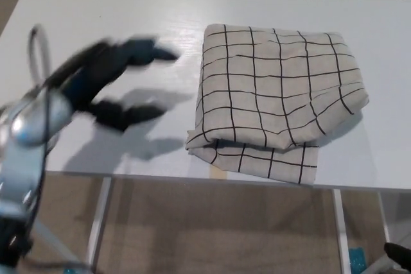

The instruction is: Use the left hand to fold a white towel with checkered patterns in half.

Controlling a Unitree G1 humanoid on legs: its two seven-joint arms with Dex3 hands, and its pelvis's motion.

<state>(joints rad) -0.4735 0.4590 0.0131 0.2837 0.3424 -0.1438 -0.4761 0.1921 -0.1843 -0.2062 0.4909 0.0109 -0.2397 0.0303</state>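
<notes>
Head view: white black-checked cloth towel [279, 94] lying folded double on white table [96, 24], fold apparently done; left hand [109, 85] empty, fingers spread, left of towel.

White table [270, 4], its top spanning the scene from left to right and its near edge running across the lower part of the view. Beneath it, 2 pale table legs [98, 222], 1 at near left and 1 at near right, stand on a brown floor [218, 229]. A blue-green object [355, 260], too small to identify, lies at the near right.
</notes>
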